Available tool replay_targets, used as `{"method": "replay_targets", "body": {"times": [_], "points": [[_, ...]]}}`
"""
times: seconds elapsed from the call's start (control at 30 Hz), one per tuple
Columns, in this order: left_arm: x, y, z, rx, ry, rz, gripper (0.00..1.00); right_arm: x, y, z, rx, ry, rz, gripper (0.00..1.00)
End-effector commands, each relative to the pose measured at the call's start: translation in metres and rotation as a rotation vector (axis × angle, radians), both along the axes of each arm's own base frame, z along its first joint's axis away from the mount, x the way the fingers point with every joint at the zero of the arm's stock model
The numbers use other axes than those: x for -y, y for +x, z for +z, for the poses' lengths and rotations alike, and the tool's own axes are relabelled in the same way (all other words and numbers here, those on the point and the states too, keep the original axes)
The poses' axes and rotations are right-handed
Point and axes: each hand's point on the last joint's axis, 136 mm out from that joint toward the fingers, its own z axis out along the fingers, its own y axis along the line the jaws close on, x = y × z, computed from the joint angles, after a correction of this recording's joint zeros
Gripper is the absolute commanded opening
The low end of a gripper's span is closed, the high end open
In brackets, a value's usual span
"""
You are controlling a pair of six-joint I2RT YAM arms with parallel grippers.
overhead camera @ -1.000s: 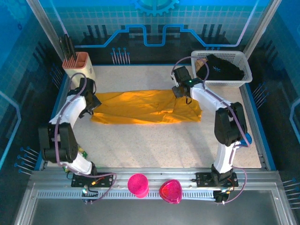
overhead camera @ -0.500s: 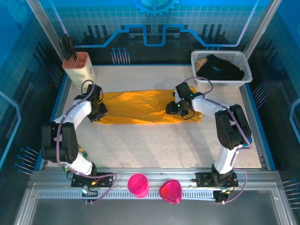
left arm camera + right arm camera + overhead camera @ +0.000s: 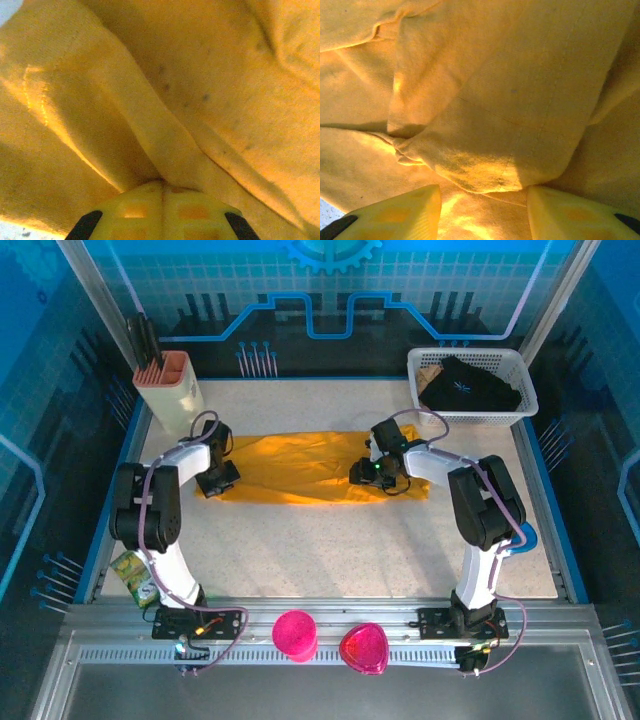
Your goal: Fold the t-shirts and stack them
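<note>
An orange-yellow t-shirt point(image 3: 300, 468) lies stretched left to right across the middle of the table, rumpled into long folds. My left gripper point(image 3: 217, 480) sits at the shirt's left end. In the left wrist view its fingers point(image 3: 164, 186) are pressed together, and a ridge of the t-shirt point(image 3: 165, 130) runs out from between the tips. My right gripper point(image 3: 366, 474) is down on the shirt's right part. In the right wrist view its jaws point(image 3: 484, 200) stand apart on the cloth, and a thick fold of the t-shirt point(image 3: 520, 100) lies just beyond the tips.
A white basket point(image 3: 520, 390) holding dark clothing stands at the back right. A beige holder point(image 3: 172, 390) with dark tools stands at the back left. A green-yellow snack packet point(image 3: 135, 575) lies near the left arm's base. Two pink cups point(image 3: 295, 633) point(image 3: 363, 648) sit on the front rail.
The left gripper came down and inward at the shirt's left end and shut on the fabric. The right gripper came forward from the shirt's back edge onto its front right part.
</note>
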Motion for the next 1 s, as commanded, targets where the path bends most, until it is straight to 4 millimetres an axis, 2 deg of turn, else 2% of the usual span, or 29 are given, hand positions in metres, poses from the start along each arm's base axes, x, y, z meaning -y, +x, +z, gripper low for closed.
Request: {"method": "replay_targets", "body": {"times": [0.0, 0.07, 0.13, 0.67, 0.97], "points": [[0.003, 0.012, -0.003, 0.01, 0.007, -0.03, 0.0, 0.008, 0.008, 0.019, 0.038, -0.023, -0.027, 0.53], [0.003, 0.015, 0.0, 0.011, 0.01, -0.028, 0.0, 0.015, 0.007, 0.025, 0.057, -0.052, -0.041, 0.6], [0.003, 0.015, 0.003, 0.007, 0.008, -0.024, 0.0, 0.019, 0.007, 0.027, 0.07, -0.067, -0.046, 0.63], [0.003, -0.001, -0.003, -0.076, 0.005, -0.007, 0.0, 0.003, 0.025, 0.014, 0.048, -0.015, -0.047, 0.6], [0.003, -0.005, 0.005, -0.061, 0.002, -0.008, 0.0, 0.007, 0.019, 0.012, 0.047, -0.062, -0.057, 0.62]]}}
